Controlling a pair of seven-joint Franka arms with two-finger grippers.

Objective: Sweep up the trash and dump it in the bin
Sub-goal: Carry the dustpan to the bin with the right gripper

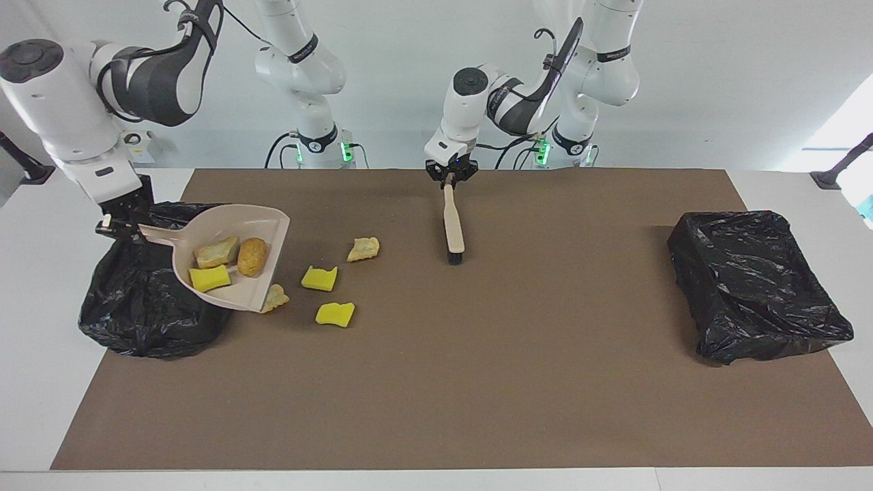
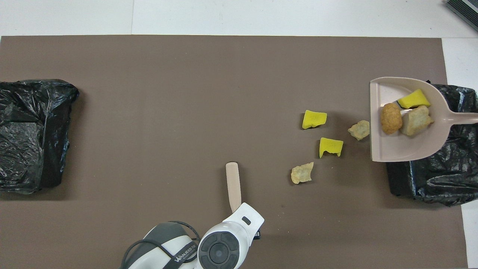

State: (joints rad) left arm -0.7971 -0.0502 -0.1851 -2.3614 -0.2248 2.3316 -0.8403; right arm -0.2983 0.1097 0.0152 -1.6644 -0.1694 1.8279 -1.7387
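Observation:
My right gripper (image 1: 112, 225) is shut on the handle of a beige dustpan (image 1: 232, 262) (image 2: 407, 145), held up over the rim of the black-bagged bin (image 1: 136, 307) (image 2: 444, 175) at the right arm's end. In the pan lie three pieces of trash: a yellow sponge bit (image 1: 209, 277), a tan chunk (image 1: 217, 251) and a brown crusty chunk (image 1: 252, 256). Several more pieces lie on the mat beside it: two yellow sponges (image 1: 319, 277) (image 1: 335, 314) and two bread chunks (image 1: 363, 249) (image 1: 276, 298). My left gripper (image 1: 449, 176) is shut on a brush (image 1: 453, 225), bristles down on the mat.
A second black-bagged bin (image 1: 750, 286) (image 2: 30, 134) stands at the left arm's end of the table. A brown mat (image 1: 477, 382) covers most of the white table. In the overhead view the right gripper is out of frame.

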